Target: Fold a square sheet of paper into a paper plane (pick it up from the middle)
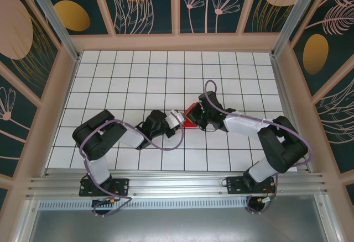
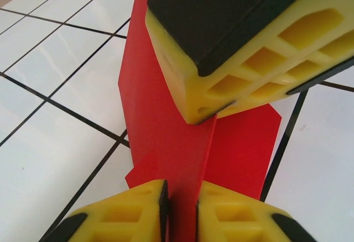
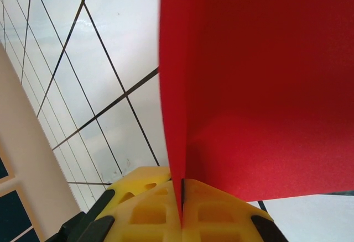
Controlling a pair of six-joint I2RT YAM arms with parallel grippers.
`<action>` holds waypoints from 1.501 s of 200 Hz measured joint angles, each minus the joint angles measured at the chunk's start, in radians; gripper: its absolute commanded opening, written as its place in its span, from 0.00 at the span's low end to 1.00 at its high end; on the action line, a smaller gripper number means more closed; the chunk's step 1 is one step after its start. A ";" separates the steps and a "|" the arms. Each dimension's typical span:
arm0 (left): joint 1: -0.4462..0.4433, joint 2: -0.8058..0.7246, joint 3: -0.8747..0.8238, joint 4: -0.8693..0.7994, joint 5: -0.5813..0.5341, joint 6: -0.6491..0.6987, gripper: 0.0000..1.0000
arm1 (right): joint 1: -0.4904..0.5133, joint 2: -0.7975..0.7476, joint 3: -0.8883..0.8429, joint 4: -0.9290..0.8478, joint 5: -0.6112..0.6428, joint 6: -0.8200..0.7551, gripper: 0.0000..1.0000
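Sheet of paper (image 1: 192, 109) sits at mid-bench (image 1: 138, 70), partly folded, between both arms. Its raised centre crease runs roughly left to right, from the left claw (image 2: 181, 203) to the right claw (image 2: 204, 115).

Right claw (image 3: 181, 189): fingers together, clamped on the crease.

Left claw (image 1: 178, 117): fingers close on either side of the crease; firm contact cannot be confirmed.

Both arms equally near. Which end forms the nose cannot be told.
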 measured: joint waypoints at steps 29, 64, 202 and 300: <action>0.000 0.000 0.004 -0.009 0.012 -0.025 0.32 | 0.000 0.001 0.000 0.000 0.000 0.000 0.01; 0.000 0.000 0.005 -0.019 0.015 -0.035 0.28 | 0.000 0.009 0.000 0.000 0.000 -0.004 0.01; 0.000 -0.001 0.005 -0.023 0.026 -0.053 0.15 | 0.001 0.040 0.000 0.000 0.000 -0.026 0.03; -0.003 -0.004 0.003 -0.037 0.036 -0.266 0.12 | -0.023 -0.095 -0.033 0.024 0.000 -0.187 0.48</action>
